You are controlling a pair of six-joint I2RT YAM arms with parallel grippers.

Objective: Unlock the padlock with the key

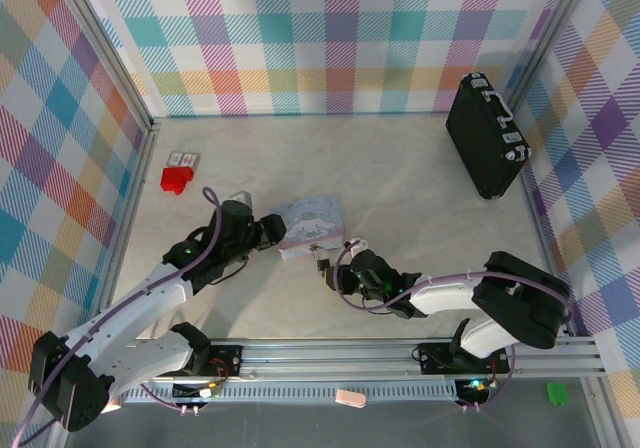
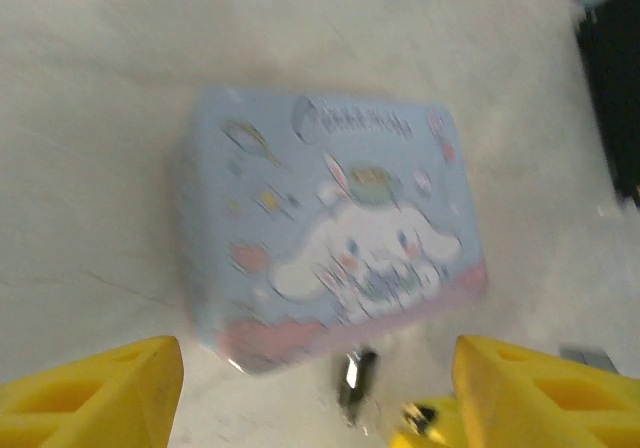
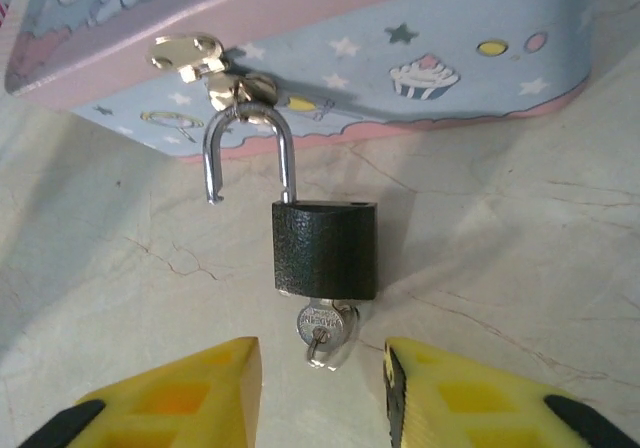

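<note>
Right gripper [image 3: 320, 368], jaws parted and empty, faces the key [image 3: 325, 326] seated in the padlock [image 3: 325, 250], whose long axis runs straight away to the tin [image 3: 420, 58]; left gripper [image 2: 318, 358], likewise spread, sits farther off.

readable text: none | key [image 3: 326, 326]: stamped lettering is showing on its head, too small to read | tin [image 2: 330, 228]: printed line is showing on lid, too blurred to read

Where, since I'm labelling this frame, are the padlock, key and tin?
padlock [image 3: 325, 250], right wrist view, dark body.
key [image 3: 325, 325], right wrist view, round head.
tin [image 2: 330, 218], left wrist view, lid.
</note>
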